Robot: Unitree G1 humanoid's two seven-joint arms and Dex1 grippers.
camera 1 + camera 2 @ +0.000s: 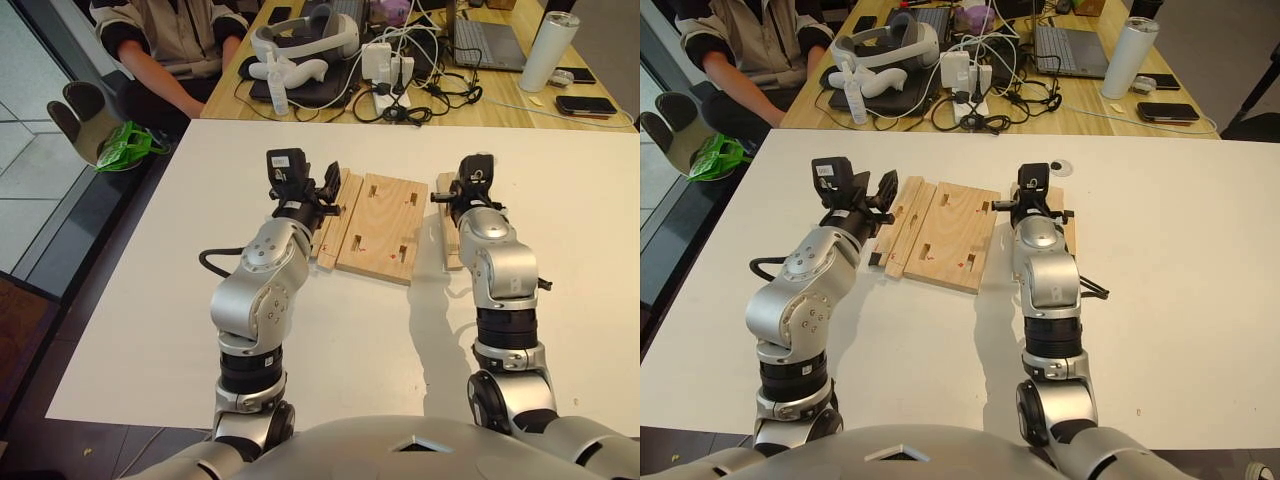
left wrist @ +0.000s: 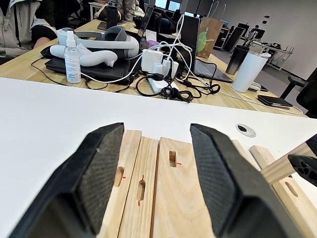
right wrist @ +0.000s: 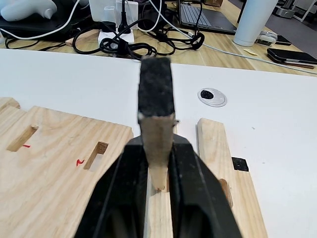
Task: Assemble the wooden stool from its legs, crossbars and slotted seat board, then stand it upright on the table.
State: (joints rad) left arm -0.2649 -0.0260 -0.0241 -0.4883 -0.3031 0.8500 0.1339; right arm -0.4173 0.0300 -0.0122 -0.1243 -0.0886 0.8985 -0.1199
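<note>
The slotted seat board lies flat in the middle of the white table. Two slotted wooden legs lie side by side against its left edge. My left gripper hovers open just over those legs, its pads spread wide with nothing between them. To the right of the board my right gripper is shut on a thin wooden bar with a black end cap. It holds the bar above another wooden leg that lies flat on the table.
Behind the table stands a wooden desk with a headset, a spray bottle, tangled cables, a laptop, a white tumbler and phones. A cable grommet sits in the tabletop. A person sits at the far left.
</note>
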